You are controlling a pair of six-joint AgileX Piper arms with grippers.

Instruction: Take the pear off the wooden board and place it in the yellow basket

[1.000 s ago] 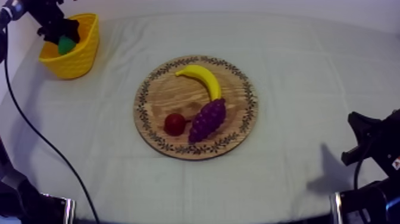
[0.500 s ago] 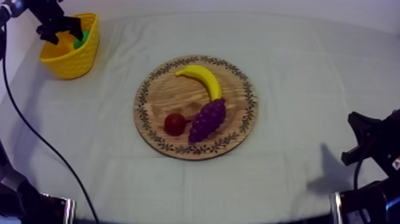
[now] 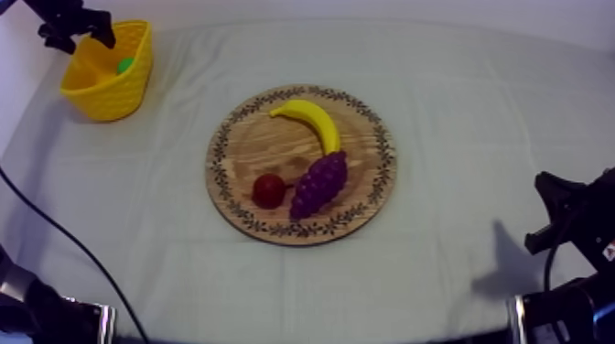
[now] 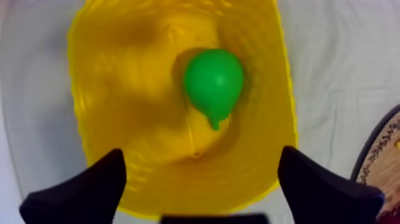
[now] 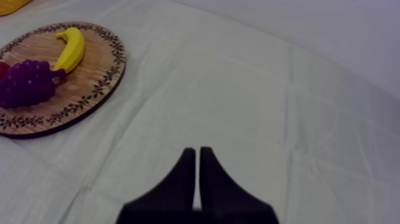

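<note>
Top view, pear: the pear point(image 3: 124, 65) lay inside the yellow basket point(image 3: 102, 91), just below the left end effector point(image 3: 77, 35).
Top view, arm: the left arm reached in from the upper left and hung over the basket's far rim.
Left wrist view: the pear point(image 4: 214, 80) rested on the basket point(image 4: 107, 89) floor, beyond the left end effector point(image 4: 202, 154). Its fingers point(image 4: 83, 190) were wide apart and held nothing.
Right wrist view: the right end effector point(image 5: 197, 152) was pressed together into a wedge over the bare counter point(image 5: 250, 95). The wooden board point(image 5: 116, 65), well apart, was cut off at the edge.

This looks like a robot lab. A plain cloth-covered table point(image 3: 458, 137) has a black right arm point(image 3: 567, 220) at four o'clock.
</note>
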